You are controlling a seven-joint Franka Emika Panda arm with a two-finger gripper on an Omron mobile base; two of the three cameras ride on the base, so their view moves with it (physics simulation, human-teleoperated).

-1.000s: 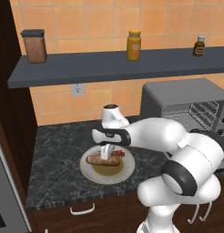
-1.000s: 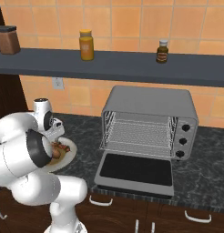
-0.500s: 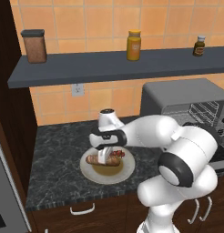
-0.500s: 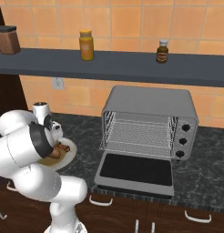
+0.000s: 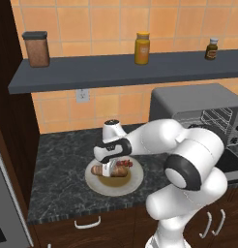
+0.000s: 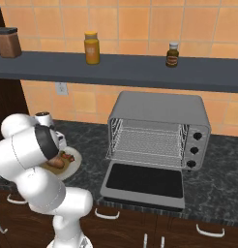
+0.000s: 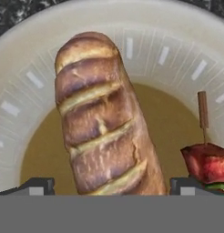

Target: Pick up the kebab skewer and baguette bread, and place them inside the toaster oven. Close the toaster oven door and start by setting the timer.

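Both base views are looking forward and down from behind the arm, left and right, sharing the worktop [image 5: 63,160], plate [image 5: 133,183] and toaster oven [image 6: 159,116]. Hand view is pointing straight down, very close over the plate, baguette bread [image 7: 102,123] between the end effector [image 7: 109,185] tips.

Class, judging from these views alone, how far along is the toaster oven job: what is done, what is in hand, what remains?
Done: nothing is loaded; the toaster oven rack is bare and its door hangs open. In hand: the open tool straddles the baguette bread on the plate, with no grip made yet. Left: lifting the bread and the kebab skewer into the oven, closing the door, setting the timer.
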